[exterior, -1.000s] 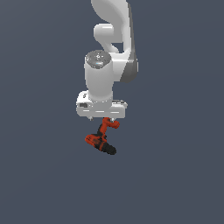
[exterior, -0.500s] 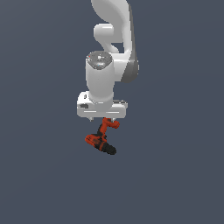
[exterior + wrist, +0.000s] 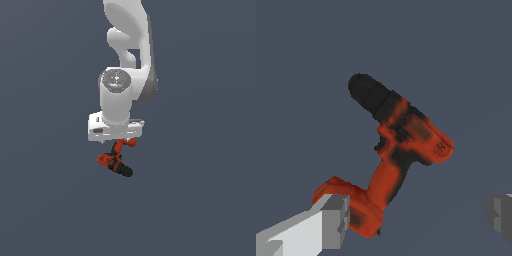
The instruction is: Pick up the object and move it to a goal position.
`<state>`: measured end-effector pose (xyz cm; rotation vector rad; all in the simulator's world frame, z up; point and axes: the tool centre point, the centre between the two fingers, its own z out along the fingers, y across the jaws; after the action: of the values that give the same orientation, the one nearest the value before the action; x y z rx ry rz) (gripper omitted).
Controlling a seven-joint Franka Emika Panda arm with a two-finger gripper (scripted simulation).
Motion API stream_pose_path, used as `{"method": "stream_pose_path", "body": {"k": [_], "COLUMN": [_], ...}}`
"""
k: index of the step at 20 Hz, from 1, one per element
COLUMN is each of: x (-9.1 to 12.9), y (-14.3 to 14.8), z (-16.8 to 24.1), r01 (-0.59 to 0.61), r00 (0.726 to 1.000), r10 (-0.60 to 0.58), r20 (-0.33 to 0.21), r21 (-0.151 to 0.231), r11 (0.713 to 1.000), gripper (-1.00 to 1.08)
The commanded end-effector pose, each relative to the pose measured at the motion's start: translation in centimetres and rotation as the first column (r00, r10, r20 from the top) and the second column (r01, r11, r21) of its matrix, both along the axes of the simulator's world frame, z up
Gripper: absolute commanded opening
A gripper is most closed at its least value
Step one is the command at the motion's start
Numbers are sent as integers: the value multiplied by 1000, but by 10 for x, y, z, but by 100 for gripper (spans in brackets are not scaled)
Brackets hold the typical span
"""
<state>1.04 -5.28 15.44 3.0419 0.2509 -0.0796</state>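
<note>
The object, a small red-orange drill (image 3: 406, 145) with a black nose, lies on its side on the dark grey surface. In the exterior view the drill (image 3: 114, 162) sits just under my white hand. My gripper (image 3: 417, 215) is open, its jaws spread wide. One grey fingertip (image 3: 333, 220) is at the foot of the drill's handle. The other fingertip (image 3: 500, 215) stands well apart from the drill, with bare surface between them. I cannot tell whether the near finger touches the handle. The fingers are mostly hidden by the hand in the exterior view.
The plain dark grey surface (image 3: 200, 200) runs all around the drill. The white arm (image 3: 127, 45) rises straight above the hand. No goal marker shows in either view.
My hand has come down slightly toward the drill. The drill has not moved.
</note>
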Motion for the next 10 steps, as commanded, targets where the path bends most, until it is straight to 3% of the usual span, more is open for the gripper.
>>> {"method": "stream_pose_path", "body": {"k": [1, 5, 10], "x": [3, 8, 13], "y": [-3, -10, -20], "z": [-7, -21, -38], "r01": [-68, -198, -359], "r00": [997, 977, 923], "r10": [67, 194, 346], "r20": [-27, -85, -168], "r21": [-16, -41, -57], "r11": [998, 979, 932], "gripper": [108, 108, 108]}}
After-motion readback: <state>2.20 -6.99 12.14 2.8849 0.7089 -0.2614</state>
